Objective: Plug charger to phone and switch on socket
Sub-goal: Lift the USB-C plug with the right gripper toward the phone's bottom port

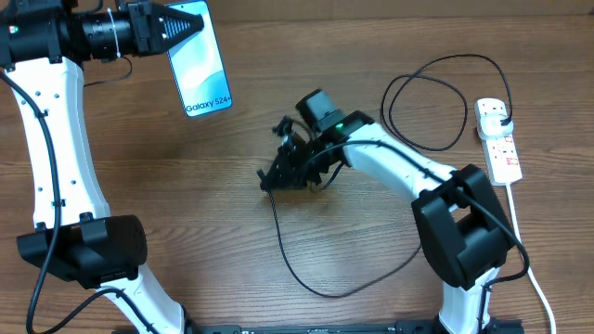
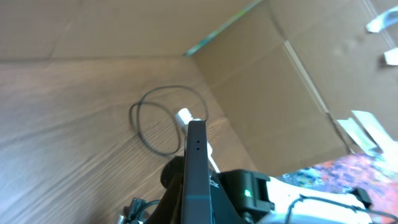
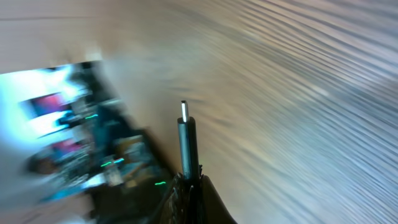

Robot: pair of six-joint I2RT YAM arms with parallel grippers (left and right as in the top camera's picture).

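Though low, right arm [image 1: 394, 160] with charger [image 3: 187, 146].

Matt wood-look counter, plastic on it, glass held above it
The counter [image 1: 186, 195] is matt brown wood grain; the phone [image 1: 197, 57] has a glossy glass face; the socket [image 1: 501, 148] is smooth white plastic; the charger [image 3: 186, 146] is matt black with a bare metal tip; the cardboard wall [image 2: 280, 93] looks dull.

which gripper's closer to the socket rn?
Right. Right gripper is central, holding the charger; left gripper is at the far opposite side from the socket, holding the phone.
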